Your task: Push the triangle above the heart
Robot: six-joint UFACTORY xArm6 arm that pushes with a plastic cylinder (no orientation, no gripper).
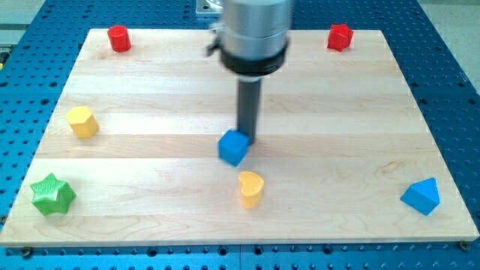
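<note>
A blue triangle block lies near the view's bottom right corner of the wooden board. A yellow heart block lies below the board's middle. My tip stands near the board's middle, touching the upper right edge of a blue cube. The tip is just above the heart and far to the left of the triangle.
A red cylinder sits at the top left and a red block at the top right. A yellow hexagon block lies at the left. A green star lies at the bottom left. Blue perforated table surrounds the board.
</note>
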